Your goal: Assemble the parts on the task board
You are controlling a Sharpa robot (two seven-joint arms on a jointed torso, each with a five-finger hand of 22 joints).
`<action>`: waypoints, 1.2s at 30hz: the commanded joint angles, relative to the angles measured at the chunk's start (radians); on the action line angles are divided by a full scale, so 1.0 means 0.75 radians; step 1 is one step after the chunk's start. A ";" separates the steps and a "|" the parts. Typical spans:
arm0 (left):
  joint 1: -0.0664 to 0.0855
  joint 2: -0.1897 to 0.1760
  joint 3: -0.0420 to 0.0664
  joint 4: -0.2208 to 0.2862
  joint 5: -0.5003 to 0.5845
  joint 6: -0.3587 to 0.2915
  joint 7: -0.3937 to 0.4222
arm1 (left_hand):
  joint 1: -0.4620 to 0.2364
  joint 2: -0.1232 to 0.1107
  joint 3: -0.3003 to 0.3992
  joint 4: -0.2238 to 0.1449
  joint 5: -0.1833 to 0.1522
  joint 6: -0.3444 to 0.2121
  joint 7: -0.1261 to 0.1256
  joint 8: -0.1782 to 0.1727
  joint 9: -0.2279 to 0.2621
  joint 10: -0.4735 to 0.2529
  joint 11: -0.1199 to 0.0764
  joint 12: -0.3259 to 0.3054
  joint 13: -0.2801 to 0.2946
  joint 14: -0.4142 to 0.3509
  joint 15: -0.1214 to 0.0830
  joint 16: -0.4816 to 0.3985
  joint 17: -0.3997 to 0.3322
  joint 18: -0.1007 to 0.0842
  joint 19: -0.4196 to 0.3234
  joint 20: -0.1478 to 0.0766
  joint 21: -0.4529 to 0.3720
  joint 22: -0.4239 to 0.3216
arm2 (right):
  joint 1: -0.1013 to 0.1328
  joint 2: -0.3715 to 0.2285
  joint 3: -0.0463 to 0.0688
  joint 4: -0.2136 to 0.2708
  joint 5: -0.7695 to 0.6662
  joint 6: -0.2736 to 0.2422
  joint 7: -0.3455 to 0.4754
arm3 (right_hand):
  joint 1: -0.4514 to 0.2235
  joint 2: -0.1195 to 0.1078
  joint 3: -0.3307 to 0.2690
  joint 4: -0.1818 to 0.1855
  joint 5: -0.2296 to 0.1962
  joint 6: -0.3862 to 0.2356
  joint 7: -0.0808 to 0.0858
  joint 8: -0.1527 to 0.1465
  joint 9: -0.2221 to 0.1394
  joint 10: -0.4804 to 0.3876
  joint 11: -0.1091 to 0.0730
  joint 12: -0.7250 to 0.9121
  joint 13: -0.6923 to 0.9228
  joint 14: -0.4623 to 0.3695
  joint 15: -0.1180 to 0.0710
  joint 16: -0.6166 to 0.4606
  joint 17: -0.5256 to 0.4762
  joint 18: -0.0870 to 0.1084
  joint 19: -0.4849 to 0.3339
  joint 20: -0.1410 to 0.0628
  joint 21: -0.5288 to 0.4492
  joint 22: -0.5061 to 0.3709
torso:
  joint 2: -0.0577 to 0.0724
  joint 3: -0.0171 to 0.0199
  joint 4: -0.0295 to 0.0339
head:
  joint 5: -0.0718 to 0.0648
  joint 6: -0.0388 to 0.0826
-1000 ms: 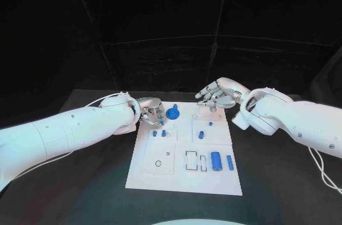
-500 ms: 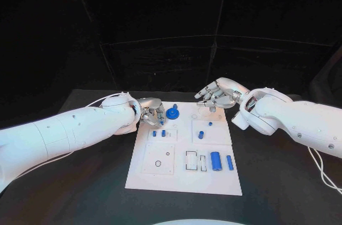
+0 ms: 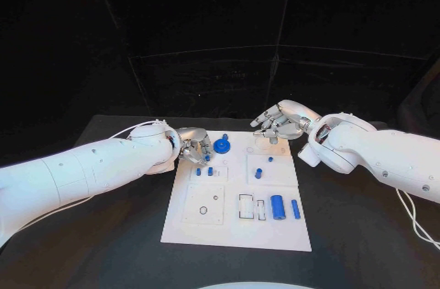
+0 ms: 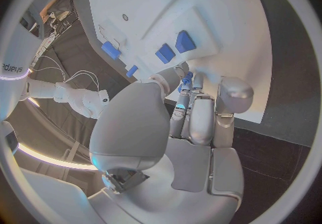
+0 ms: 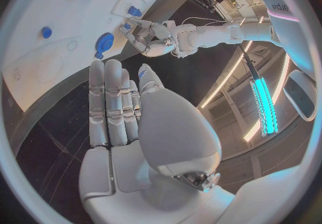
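Note:
The white task board (image 3: 236, 228) lies mid-table. My left hand (image 3: 193, 145) hovers over its far left corner, beside the blue gear (image 3: 223, 148). Its fingers are curled, and a small blue part (image 4: 187, 78) shows pinched between thumb and fingertips. Two short blue pegs (image 3: 203, 171) stand just near of that hand. My right hand (image 3: 278, 125) hangs above the board's far edge with its fingers straight and side by side (image 5: 114, 100). A blue speck sits at its thumb tip, and I cannot tell if it is a held part. The gear (image 5: 104, 42) also shows beyond those fingers.
More blue parts sit on the board: a peg (image 3: 259, 173), a small stud (image 3: 271, 158), and a thick cylinder (image 3: 277, 206) and a thin one (image 3: 296, 208) at the near right. Outlined slots (image 3: 247, 206) and a round hole (image 3: 203, 209) lie near them. Black table surrounds the board.
My left hand's fingers have shifted slightly beside the gear. The right hand and the parts on the board stay where they were.

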 commanded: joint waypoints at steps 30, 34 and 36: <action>0.002 -0.193 0.002 0.138 1.084 -0.216 0.521 | -0.015 0.033 -0.072 0.015 0.002 -0.042 0.033 -0.055 0.003 -0.123 0.029 0.034 0.007 -0.196 0.039 -0.265 -0.437 0.079 -0.246 0.039 -0.462 -0.432 | -0.053 -0.008 -0.001 -0.049 -0.892 0.101 -0.257 | 0.107 -0.039 0.082 -0.029 -0.055 0.117 -0.036 0.047 -0.002 0.056 -0.016 -0.381 -0.382 0.210 -0.026 0.287 0.280 0.017 0.106 -0.026 0.142 0.084 | 0.001 -0.0020 0.0052 | -0.038 0.016; 0.001 -0.219 0.001 0.179 1.349 -0.204 0.613 | -0.018 0.042 -0.102 0.020 0.003 -0.041 0.033 -0.057 0.003 -0.139 0.031 0.057 0.009 -0.298 0.042 -0.392 -0.640 0.079 -0.281 0.044 -0.502 -0.455 | -0.069 -0.007 -0.001 -0.040 -0.973 0.106 -0.276 | 0.101 -0.049 0.083 -0.025 -0.062 0.112 -0.033 0.032 -0.005 0.041 -0.009 -0.411 -0.409 0.213 -0.020 0.295 0.289 0.017 0.103 -0.023 0.148 0.089 | 0.001 -0.0007 0.0031 | -0.037 0.017; 0.001 -0.234 0.001 0.202 1.463 -0.205 0.648 | -0.016 0.049 -0.108 0.021 0.003 -0.038 0.033 -0.057 0.004 -0.137 0.030 0.067 0.011 -0.308 0.042 -0.402 -0.658 0.079 -0.285 0.044 -0.510 -0.460 | -0.078 -0.007 -0.001 -0.032 -1.005 0.114 -0.283 | 0.098 -0.052 0.084 -0.024 -0.066 0.110 -0.032 0.025 -0.006 0.037 -0.006 -0.422 -0.421 0.215 -0.017 0.300 0.295 0.017 0.102 -0.022 0.150 0.091 | 0.001 -0.0012 0.0028 | -0.038 0.017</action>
